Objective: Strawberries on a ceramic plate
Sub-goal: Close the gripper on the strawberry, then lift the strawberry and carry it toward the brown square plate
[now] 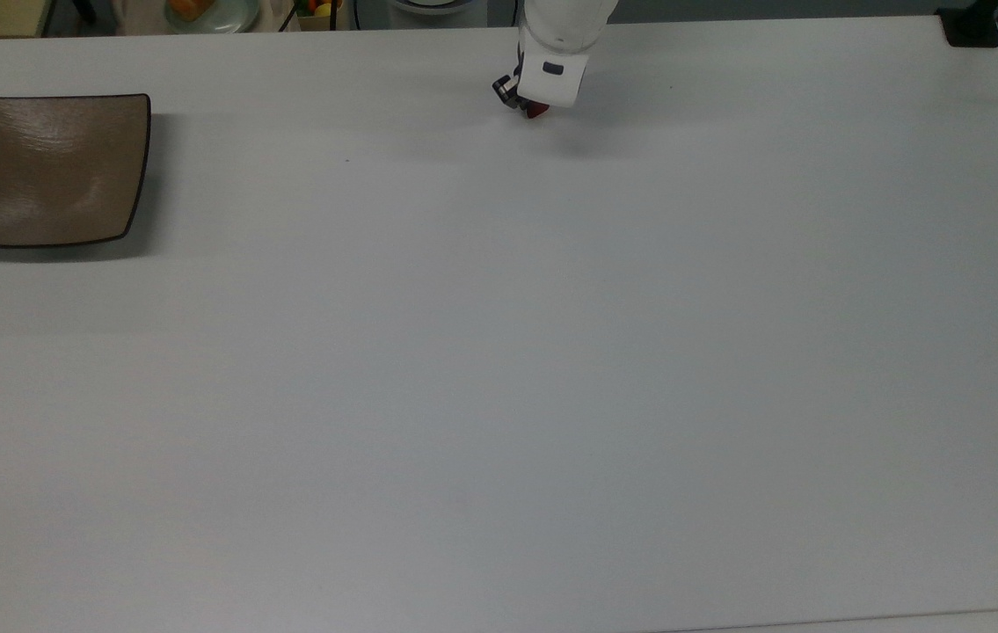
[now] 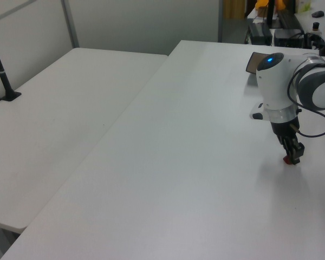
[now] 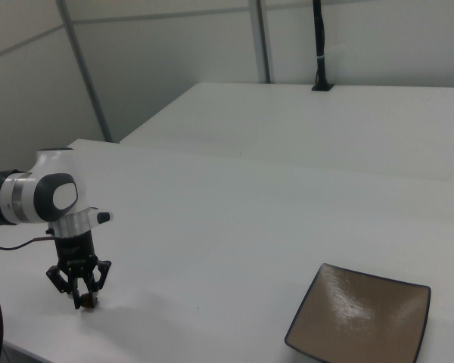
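hovering low at the tabletop [image 1: 499, 352], the tool [image 1: 523, 107] sits straight over the strawberry [image 1: 536, 110], fingers pointing down and straddling it in the right view [image 3: 80, 296]. spread a little to either side of the fruit there, not clenched on it; whether the pads touch it cannot be told. strawberry resting on the tabletop, a sliver of red peeking out at 7 o'clock from under the white wrist in the top view, and a red speck just under the fingertips in the left view [image 2: 287, 160].

judged as the grasp step: closing on the fruit, then lifting. long axis of the strawberry too hidden to call.

key relation for the carry: ceramic plate [image 1: 46, 169] lying well apart from the tool, toward 9 o'clock and slightly lower in the top view, with bare tabletop between. in the right view, plate [image 3: 361, 319] off toward 3 o'clock from the tool. only 1 arm here, so no choice of nearer hand. plate bare for now.
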Available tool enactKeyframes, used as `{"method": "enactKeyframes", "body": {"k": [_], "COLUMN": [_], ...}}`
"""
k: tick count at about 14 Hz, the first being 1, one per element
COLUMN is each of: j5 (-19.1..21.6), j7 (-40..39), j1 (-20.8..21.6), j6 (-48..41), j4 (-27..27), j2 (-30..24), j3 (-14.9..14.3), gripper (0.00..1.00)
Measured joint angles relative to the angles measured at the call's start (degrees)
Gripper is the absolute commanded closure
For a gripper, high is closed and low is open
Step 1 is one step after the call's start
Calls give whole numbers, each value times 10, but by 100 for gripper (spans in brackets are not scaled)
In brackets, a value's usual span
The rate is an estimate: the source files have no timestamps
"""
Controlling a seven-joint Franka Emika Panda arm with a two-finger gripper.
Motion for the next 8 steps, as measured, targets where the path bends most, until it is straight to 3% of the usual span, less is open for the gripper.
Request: {"method": "enactKeyframes", "body": {"k": [5,8], "j5": [0,0], "j7": [0,0], "j1": [-1,-8], "j6": [-2,-40], "j4": [9,47], "j2": [-1,-9], "j3": [0,0], "gripper": [100,100]}}
